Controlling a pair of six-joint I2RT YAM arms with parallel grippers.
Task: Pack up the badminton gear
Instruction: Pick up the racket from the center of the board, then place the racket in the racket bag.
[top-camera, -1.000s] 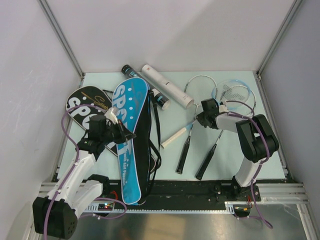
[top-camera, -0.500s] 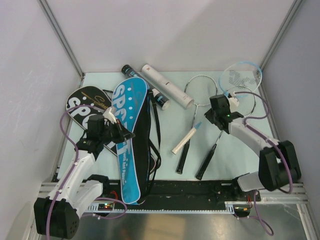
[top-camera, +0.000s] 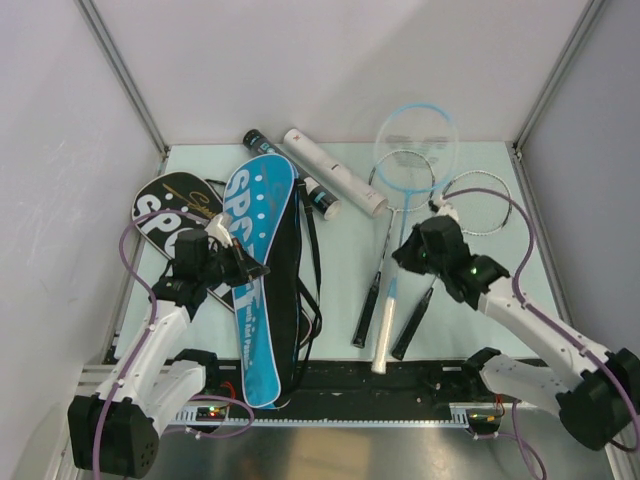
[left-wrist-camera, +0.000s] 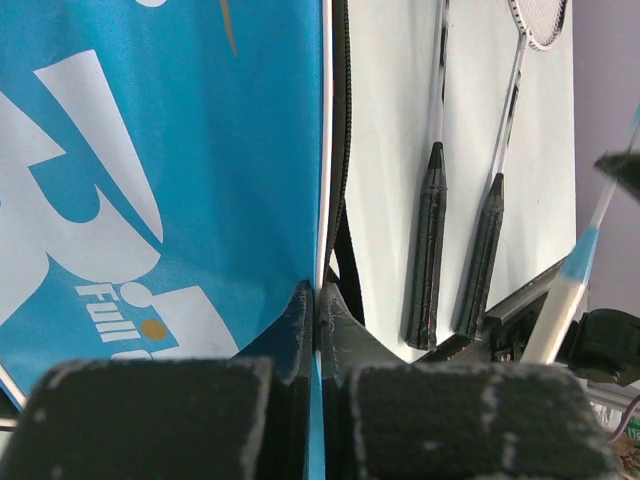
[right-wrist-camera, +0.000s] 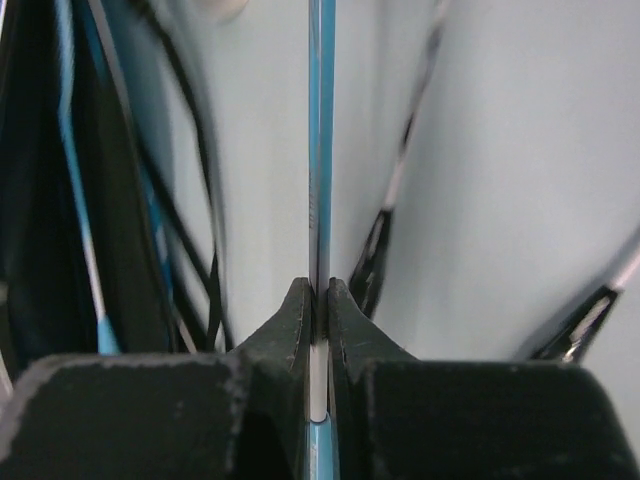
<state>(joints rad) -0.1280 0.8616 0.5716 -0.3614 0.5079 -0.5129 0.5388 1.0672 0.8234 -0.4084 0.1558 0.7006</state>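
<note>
The blue SPORT bag lies lengthwise left of centre, its black strap side facing right. My left gripper is shut on the bag's thin upper edge; in the left wrist view the gripper pinches that blue flap. My right gripper is shut on the shaft of a blue-framed racket, which is held above the table with its white handle toward the near edge. The shaft runs straight up between the right gripper's shut jaws.
A black SPORT bag lies partly under the blue one at the left. A white tube and a black tube lie at the back. Two black-handled rackets rest on the table under the held racket.
The right arm has swung the blue racket round: its head went from the right to the far middle, and its handle now points at the near edge. The left gripper has not moved.
</note>
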